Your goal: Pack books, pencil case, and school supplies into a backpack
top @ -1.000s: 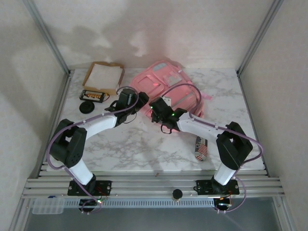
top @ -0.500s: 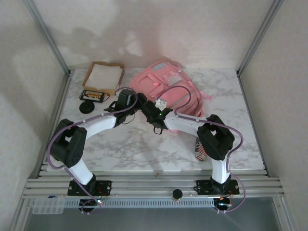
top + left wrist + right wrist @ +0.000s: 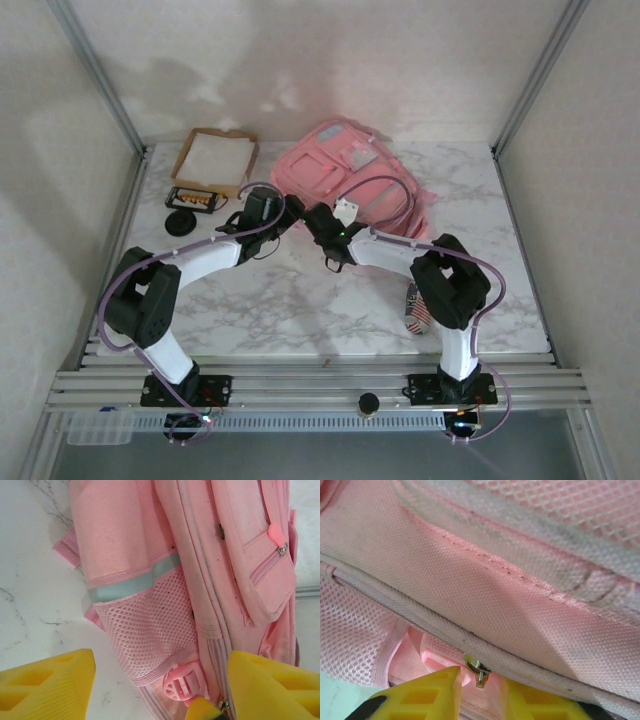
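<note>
While left pincer [image 3: 160,685] gapes empty by the backpack [image 3: 150,555], right pincer [image 3: 482,692] narrowly straddles its zipper [image 3: 477,669].

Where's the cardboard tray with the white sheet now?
Top view: the cardboard tray sits at the far-left corner of the table, left of the pink backpack, with a small black case just nearer the arms.
</note>
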Action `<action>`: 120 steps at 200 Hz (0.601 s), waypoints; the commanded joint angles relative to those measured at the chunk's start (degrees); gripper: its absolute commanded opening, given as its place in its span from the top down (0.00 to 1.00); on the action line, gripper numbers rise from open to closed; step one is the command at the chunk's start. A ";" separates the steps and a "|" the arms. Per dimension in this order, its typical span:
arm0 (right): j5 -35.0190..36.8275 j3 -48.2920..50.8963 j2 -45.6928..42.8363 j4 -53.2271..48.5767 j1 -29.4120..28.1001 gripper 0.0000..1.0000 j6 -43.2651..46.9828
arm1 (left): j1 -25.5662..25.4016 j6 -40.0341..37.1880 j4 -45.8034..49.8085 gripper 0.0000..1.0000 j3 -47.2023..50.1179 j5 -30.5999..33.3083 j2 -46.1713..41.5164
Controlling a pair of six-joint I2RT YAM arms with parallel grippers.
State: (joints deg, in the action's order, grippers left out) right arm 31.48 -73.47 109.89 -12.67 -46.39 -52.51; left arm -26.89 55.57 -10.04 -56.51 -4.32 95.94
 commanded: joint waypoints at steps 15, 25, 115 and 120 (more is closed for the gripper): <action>3.32 1.16 0.11 10.45 1.74 0.81 5.11 | 0.09 0.15 -0.68 0.30 0.70 0.39 -0.65; 3.06 1.15 0.01 11.38 1.80 0.85 6.57 | 0.09 0.14 -0.63 0.30 0.61 0.11 -0.50; -4.13 1.10 -4.48 2.53 1.98 1.00 8.50 | -1.74 4.34 -2.53 0.30 -3.10 -2.37 3.31; -5.03 1.61 -5.00 2.03 1.96 1.00 8.56 | -1.84 5.00 -2.76 0.30 -3.52 -2.43 4.02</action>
State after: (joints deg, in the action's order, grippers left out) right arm 29.61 -72.47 109.21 -8.56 -45.23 -45.30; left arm -27.70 57.52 -10.70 -57.45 -5.63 97.17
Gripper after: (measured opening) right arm 0.063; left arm 0.705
